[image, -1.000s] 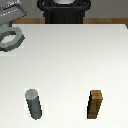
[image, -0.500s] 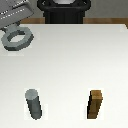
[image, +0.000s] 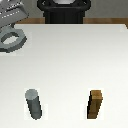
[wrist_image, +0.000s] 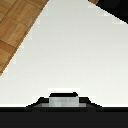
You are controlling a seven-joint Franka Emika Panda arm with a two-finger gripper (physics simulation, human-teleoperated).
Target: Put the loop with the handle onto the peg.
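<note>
The grey loop with the handle [image: 11, 41] hangs at the tabletop [image: 70, 60] edge, held in closed jaws, well apart from the upright dark peg [image: 34, 104]; open room lies between.

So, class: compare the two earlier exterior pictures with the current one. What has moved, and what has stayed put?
The gripper and the loop with the handle beneath it have drifted slightly toward the middle of the table, then back toward the exterior view's left edge. The fingers clamp the loop. The peg and the brown block stand where they were.
</note>
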